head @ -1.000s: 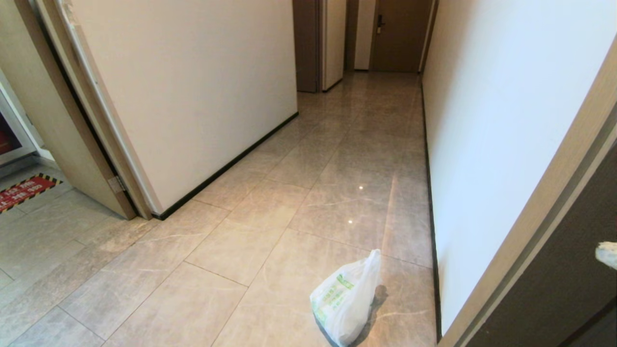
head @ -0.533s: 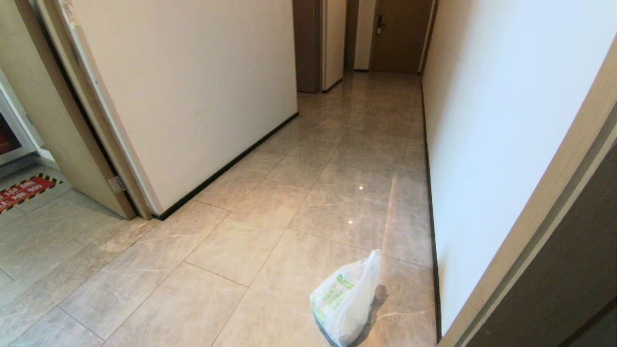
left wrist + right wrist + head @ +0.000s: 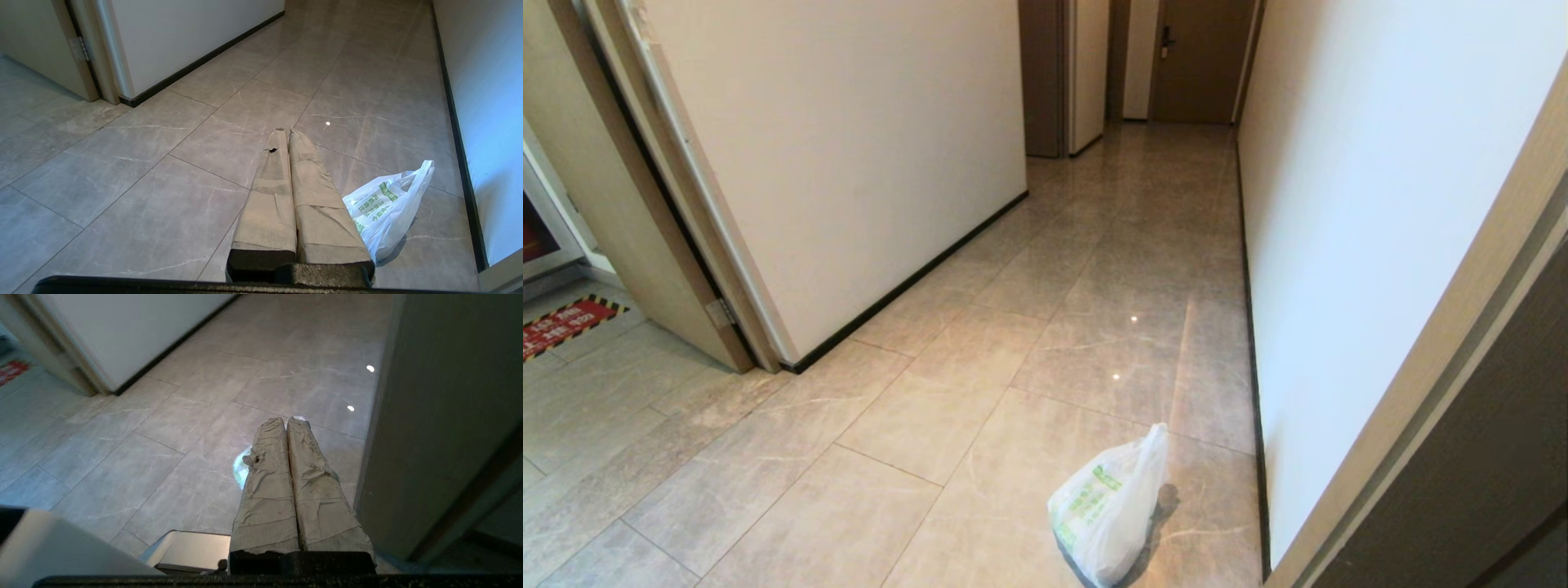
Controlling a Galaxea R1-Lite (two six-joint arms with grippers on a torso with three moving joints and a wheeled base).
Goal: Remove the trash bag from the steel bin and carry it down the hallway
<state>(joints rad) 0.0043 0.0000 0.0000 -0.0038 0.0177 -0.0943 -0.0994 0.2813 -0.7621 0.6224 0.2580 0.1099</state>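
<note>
The trash bag (image 3: 1107, 506), thin white plastic with green print, stands slumped on the hallway floor (image 3: 1127, 245) close to the right wall, with nothing holding it. In the left wrist view the trash bag (image 3: 388, 208) lies just beside my left gripper (image 3: 286, 131), which is shut and empty above the tiles. My right gripper (image 3: 286, 420) is also shut and empty, hanging over the floor beside a dark door frame; a pale sliver (image 3: 241, 469) peeks out behind its fingers. Neither gripper shows in the head view. The steel bin is out of view.
A white wall (image 3: 1339, 245) with a black baseboard runs along the right, and a dark door and frame (image 3: 1462, 425) stand nearest me. An open door (image 3: 645, 204) and a red mat (image 3: 564, 322) are at the left. A brown door (image 3: 1196, 57) closes the far end.
The pale tip of my right gripper at the head view's right edge a second ago has pulled out of that view. The bag has stayed in place.
</note>
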